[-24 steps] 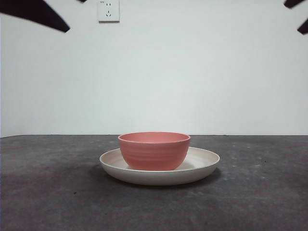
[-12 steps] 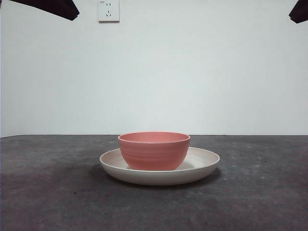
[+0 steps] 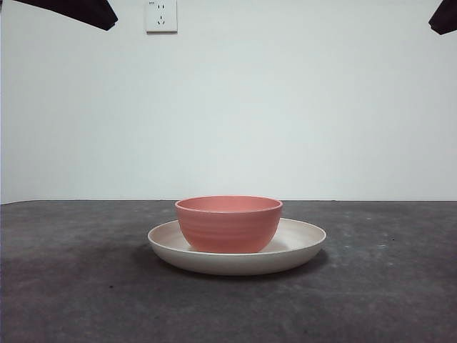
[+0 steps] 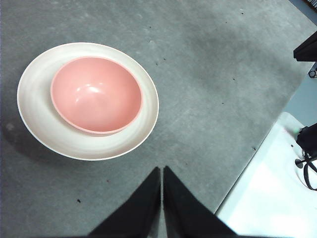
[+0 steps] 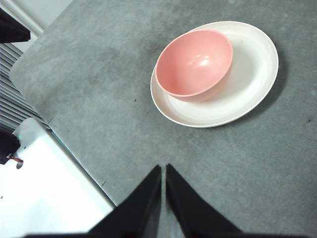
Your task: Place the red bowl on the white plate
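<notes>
The red bowl [image 3: 228,224] stands upright inside the white plate [image 3: 303,246], resting on the plate's floor and set a little off-centre, closer to one side of the rim. Nothing holds it. You can treat the placement as done, judging from how the two pieces sit.

Compare the front view with the picture from a second ago: the dark claws at the upper corners have closed their jaws, and since half a second ago nothing has shifted. Only black tips show at the two top corners. The bowl and plate have not moved at all across the three pictures, so the release has left the bowl stable.

Check the left claw [image 4: 162,171]: its two jaws are pressed together with only a hairline seam between them, empty, raised high above the grey table [image 4: 223,89]. The bowl and plate lie ahead of it and off to one side, well apart.

Check the right claw [image 5: 163,169]: its jaws are likewise together and empty, high above the table, with the bowl and plate ahead and well apart.

A wall socket [image 3: 161,16] sits on the white wall behind.
</notes>
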